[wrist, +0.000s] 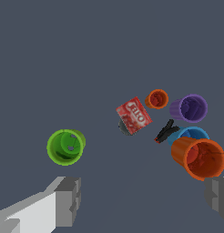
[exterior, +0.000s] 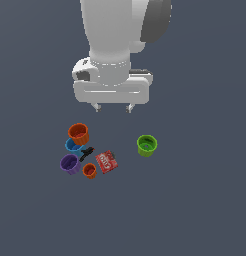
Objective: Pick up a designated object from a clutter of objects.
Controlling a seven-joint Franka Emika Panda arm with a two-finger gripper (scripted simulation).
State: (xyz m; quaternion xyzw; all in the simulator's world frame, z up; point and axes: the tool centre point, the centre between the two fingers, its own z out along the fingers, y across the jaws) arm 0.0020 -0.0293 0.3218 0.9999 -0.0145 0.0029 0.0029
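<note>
The gripper (exterior: 113,107) is seen poised above the dark worktop (exterior: 195,200) with its fingers (wrist: 68,200) spread wide and nothing held between them, a stance judged to suit a descent not yet begun. No cup lies between the fingers: in the exterior view the whole clutter sits lower in the frame than the fingertips.

Nearest in the wrist view are the larger orange cup (exterior: 78,133) and the green cup (exterior: 146,145), the latter standing apart on the exterior view's right. The blue cup (exterior: 72,145) is pressed against the larger orange one, with the small black tool (exterior: 86,152) just beside it. The purple cup (exterior: 70,163) and the red Jell-O packet (exterior: 106,161) flank the smallest orange cup (exterior: 89,170), which stands upright at the far edge of the group, well apart from the fingers. Its tight neighbours are judged to leave little room for the fingers on either side.
</note>
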